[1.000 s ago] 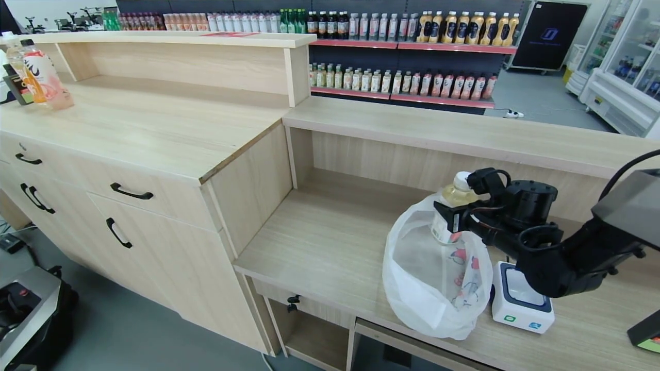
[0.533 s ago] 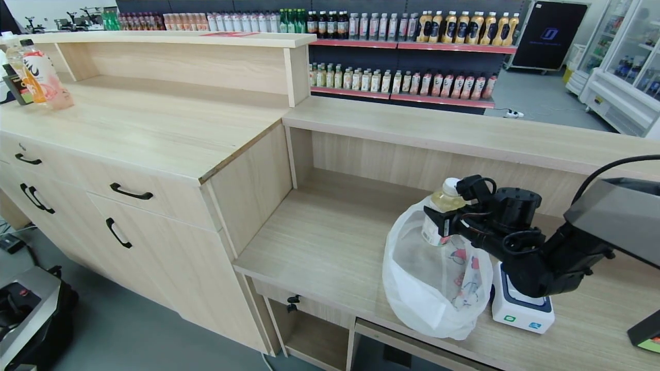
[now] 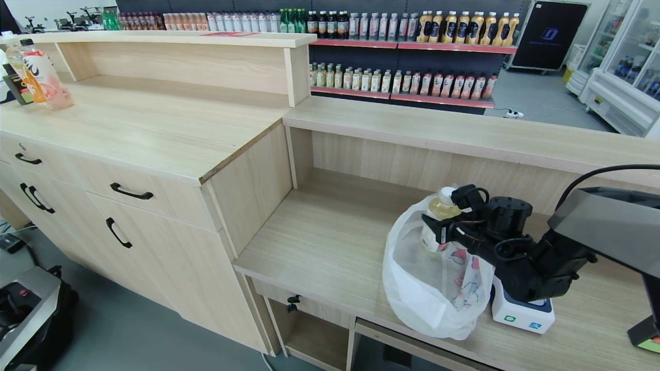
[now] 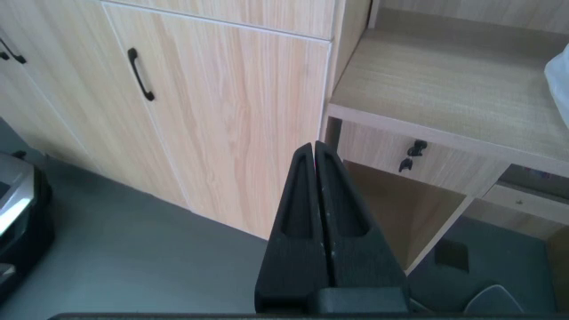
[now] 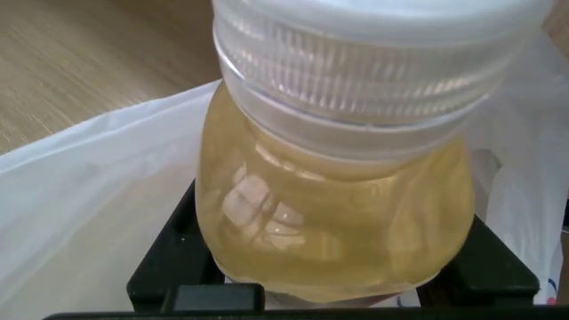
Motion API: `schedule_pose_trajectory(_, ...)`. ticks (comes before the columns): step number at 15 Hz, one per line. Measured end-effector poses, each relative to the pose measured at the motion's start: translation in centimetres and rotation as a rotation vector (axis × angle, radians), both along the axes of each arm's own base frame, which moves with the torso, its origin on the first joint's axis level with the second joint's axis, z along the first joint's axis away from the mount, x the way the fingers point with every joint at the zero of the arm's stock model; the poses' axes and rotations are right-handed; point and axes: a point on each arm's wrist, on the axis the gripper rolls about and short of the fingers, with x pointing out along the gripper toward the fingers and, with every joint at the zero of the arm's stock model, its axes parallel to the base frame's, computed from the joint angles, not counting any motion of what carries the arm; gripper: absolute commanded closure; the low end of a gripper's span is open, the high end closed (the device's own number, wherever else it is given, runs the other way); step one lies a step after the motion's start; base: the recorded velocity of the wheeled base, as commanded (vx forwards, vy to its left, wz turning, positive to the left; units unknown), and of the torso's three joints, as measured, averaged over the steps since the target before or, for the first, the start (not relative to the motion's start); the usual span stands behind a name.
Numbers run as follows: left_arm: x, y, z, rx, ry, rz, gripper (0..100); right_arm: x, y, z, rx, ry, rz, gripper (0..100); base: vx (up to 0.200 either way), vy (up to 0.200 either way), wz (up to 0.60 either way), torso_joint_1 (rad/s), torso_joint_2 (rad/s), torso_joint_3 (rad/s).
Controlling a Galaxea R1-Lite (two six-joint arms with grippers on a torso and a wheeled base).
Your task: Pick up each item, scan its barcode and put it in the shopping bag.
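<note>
Head view: right gripper [image 3: 437,233], its jaws pinching a tea bottle [image 3: 442,208], has it partway inside the shopping bag [image 3: 428,293]. The left gripper [image 4: 322,204] has its jaws pressed together. Two bottles [image 3: 41,77] at the surface's [image 3: 154,129] far-left edge are probably not yet scanned.

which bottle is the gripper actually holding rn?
The white-capped pale yellow bottle, clamped in the right gripper at the shopping bag's mouth. The peach-label bottle on the tall counter and the shelf bottles stand free.
</note>
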Motion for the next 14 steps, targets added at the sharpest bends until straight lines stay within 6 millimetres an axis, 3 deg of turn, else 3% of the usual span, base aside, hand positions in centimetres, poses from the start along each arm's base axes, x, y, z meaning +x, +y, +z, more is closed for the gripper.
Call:
schedule_pose_trajectory(7, 0.0, 0.0, 0.0, 0.000, 0.000, 0.000, 100, -0.2, -0.8, -1.7, -0.021, 0.030, -0.010, 100, 0.000, 0.000, 0.00, 0.000, 0.00, 0.000)
schedule_pose_trajectory(8, 0.0, 0.0, 0.0, 0.000, 0.000, 0.000, 100, -0.4, -0.8, -1.9, -0.022, 0.039, -0.011, 0, 0.000, 0.000, 0.00, 0.000, 0.00, 0.000)
schedule_pose_trajectory(12, 0.0, 0.0, 0.0, 0.000, 0.000, 0.000, 100, -0.5, -0.8, -2.1, -0.025, 0.054, -0.010, 0, 0.000, 0.000, 0.00, 0.000, 0.00, 0.000)
schedule_pose_trajectory(14, 0.0, 0.0, 0.0, 0.000, 0.000, 0.000, 100, -0.7, -0.7, -1.1, -0.022, 0.047, -0.006, 0, 0.000, 0.000, 0.00, 0.000, 0.00, 0.000)
